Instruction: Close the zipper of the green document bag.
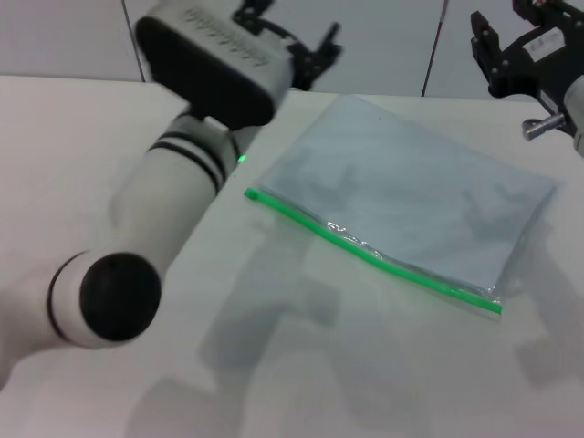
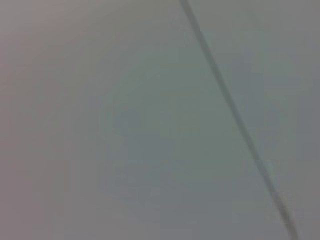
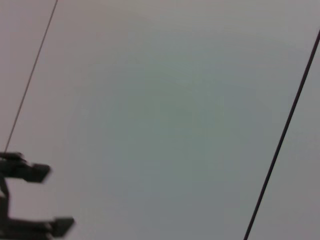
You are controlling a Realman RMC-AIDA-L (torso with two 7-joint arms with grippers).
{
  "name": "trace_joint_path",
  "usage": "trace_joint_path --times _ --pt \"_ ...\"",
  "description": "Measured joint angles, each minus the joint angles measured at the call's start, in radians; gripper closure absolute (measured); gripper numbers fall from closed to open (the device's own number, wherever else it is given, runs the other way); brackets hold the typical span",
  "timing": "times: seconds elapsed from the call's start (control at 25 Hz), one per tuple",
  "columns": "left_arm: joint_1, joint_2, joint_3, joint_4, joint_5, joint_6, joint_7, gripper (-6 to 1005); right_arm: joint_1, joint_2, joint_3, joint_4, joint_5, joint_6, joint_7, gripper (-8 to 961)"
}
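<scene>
Fingers of left gripper (image 1: 297, 46) spread, raised beyond green document bag (image 1: 411, 201); right gripper (image 1: 511, 55) aloft, far right, state unclear. Bag flat on table (image 1: 82, 137), zipper (image 1: 370, 253) facing robot, reachable. Left wrist: blank wall. Right wrist: other gripper's fingers (image 3: 37, 172) apart.

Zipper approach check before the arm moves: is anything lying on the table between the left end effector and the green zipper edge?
Nothing: in the head view, only bare white table separates the left end effector from the zipper.
</scene>
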Motion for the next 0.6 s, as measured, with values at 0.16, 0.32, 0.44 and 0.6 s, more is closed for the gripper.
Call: trace_joint_path --times 0.16,0.32,0.44,0.6 --pt "0.042 0.001 0.017 0.001 0.005 0.089 -0.026 145 -0.002 0.001 -0.011 0.015 0.0 0.035 0.005 516" --pt "0.072 0.007 0.052 0.001 0.042 0.193 -0.121 147 -0.021 0.004 -0.04 0.058 0.002 0.181 0.008 517" --pt "0.098 0.01 0.061 0.001 0.09 0.243 -0.213 148 -0.025 0.004 -0.06 0.112 0.014 0.301 0.01 518" --pt "0.153 0.014 0.085 -0.006 0.18 0.354 -0.337 149 -0.013 0.001 -0.073 0.177 0.08 0.391 0.012 520"
